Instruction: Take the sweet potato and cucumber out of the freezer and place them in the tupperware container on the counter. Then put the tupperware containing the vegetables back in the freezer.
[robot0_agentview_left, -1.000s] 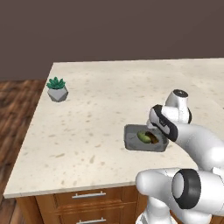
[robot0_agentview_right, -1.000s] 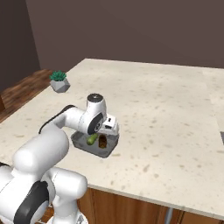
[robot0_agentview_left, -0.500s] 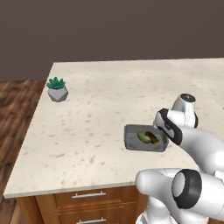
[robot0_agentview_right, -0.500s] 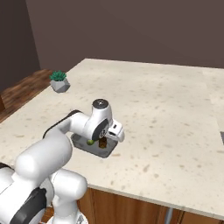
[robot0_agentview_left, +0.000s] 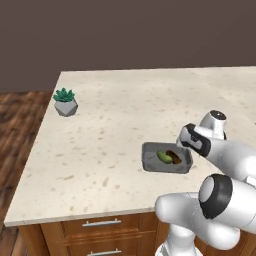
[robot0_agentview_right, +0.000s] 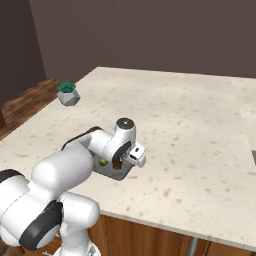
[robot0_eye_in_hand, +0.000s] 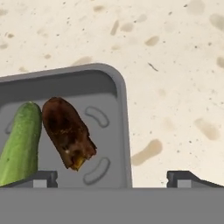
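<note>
My gripper (robot0_eye_in_hand: 113, 178) sits low over the tupperware container (robot0_eye_in_hand: 124, 131), jaws spread wide, one tip inside the tub and the other out over the bare counter (robot0_eye_in_hand: 175, 65), so the tub's side wall runs up between them. Nothing is between the fingertips (robot0_eye_in_hand: 43, 177) yet; I have hold of nothing.

What changed over the last second: the hand has shifted slightly at the tub's right-hand edge. In the left base view the gripper (robot0_agentview_left: 194, 141) now hangs at the tub's far right corner, where a second ago it already overlapped the tub's right edge. In the right base view the wrist has swung round and the gripper (robot0_agentview_right: 131, 156) has come down at the tub's right-hand end.

Inside, the cucumber (robot0_eye_in_hand: 19, 142) and the sweet potato (robot0_eye_in_hand: 65, 131) lie side by side, touching or nearly so, on the tub floor. In the left base view both are uncovered: cucumber (robot0_agentview_left: 163, 156), sweet potato (robot0_agentview_left: 174, 157).

I read this as the loading step being finished and the wall grasp being lined up. Closing on that rim and lifting the tupperware container (robot0_agentview_left: 166, 159) toward the freezer comes next; the thin wall could slip or tip the tub.

The succulent in its pot (robot0_agentview_left: 65, 102) stands well apart.
</note>
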